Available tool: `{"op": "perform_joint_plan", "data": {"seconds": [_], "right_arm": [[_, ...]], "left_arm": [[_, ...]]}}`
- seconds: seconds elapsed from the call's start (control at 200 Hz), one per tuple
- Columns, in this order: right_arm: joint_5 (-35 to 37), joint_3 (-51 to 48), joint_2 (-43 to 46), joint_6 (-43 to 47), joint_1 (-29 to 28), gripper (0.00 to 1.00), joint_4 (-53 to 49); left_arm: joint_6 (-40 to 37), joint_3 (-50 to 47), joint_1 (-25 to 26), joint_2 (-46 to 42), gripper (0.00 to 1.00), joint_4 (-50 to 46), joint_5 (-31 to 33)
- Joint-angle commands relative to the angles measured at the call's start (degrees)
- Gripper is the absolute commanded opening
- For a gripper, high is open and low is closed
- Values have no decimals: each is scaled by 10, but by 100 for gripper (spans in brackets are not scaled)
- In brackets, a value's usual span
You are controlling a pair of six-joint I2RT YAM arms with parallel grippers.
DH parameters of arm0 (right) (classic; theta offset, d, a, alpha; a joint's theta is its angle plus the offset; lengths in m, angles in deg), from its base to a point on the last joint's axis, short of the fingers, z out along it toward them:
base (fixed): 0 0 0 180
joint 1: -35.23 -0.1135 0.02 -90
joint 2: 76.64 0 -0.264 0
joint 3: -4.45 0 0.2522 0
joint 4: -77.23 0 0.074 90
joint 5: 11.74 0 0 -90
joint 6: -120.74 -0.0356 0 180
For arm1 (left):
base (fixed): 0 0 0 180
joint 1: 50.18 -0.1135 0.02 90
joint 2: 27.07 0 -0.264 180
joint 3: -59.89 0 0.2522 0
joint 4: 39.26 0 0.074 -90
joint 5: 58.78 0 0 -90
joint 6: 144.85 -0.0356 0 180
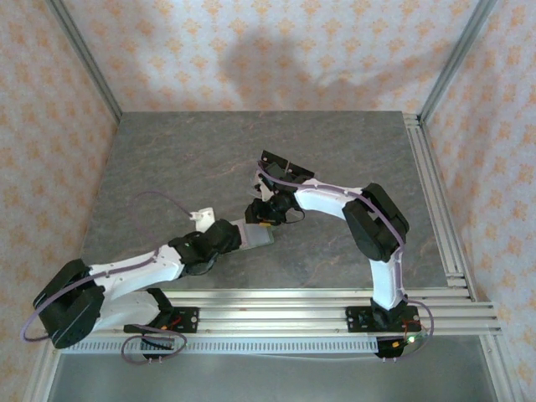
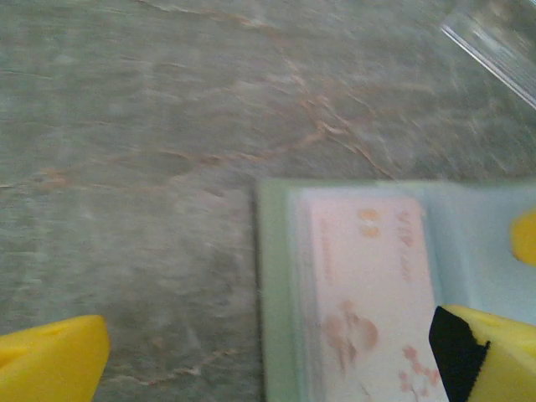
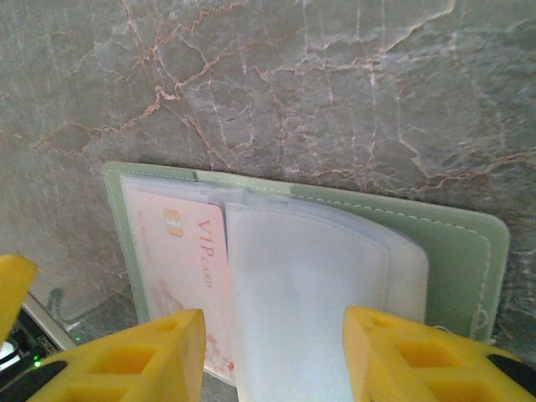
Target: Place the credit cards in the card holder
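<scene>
Card holder [image 1: 261, 235] lies open and flat on the grey marbled table [image 1: 167, 167], toward the near side, between the two grippers. The top view gives only a small pale patch where the left gripper [image 1: 241, 238] and right gripper [image 1: 265, 214] meet. The right wrist view shows its green cover [image 3: 452, 251] spread wide, a pinkish credit card [image 3: 180, 251] marked VIP in the left pocket, and cloudy plastic sleeves [image 3: 310, 285] fanned over the middle. The left wrist view, blurred, shows the same card [image 2: 368, 276] against the holder's left edge [image 2: 272, 293]. The left gripper [image 2: 268, 360] is spread wide, holding nothing. The right gripper [image 3: 268, 352] has its fingers partly apart astride the sleeves; whether they pinch them I cannot tell. Bare table stretches far and left of the holder; metal rails [image 1: 335, 306] line the near edge.
</scene>
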Motion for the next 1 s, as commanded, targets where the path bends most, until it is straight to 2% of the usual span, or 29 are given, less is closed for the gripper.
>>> {"op": "perform_joint_plan", "data": {"seconds": [0.0,0.165,0.355,0.515,0.641,0.781,0.996], "right_arm": [[35,0,46,18,2,47,-20],[23,-4,56,19,-7,45,-24],[-3,9,30,24,-46,29,-22],[-12,15,5,29,-63,21,-22],[1,15,-6,43,-62,21,-36],[49,3,-8,61,-54,19,-62],[59,-56,20,36,-31,18,-18]], "left_arm": [[1,4,-48,-20,100,-42,-33],[-22,-2,-96,-34,100,1,-102],[-16,-20,-152,-28,100,84,-197],[-11,-12,-165,-8,100,102,-215],[-8,-9,-168,0,100,109,-219],[-9,-9,-168,13,100,125,-233],[-13,-11,-168,36,100,161,-257]]}}
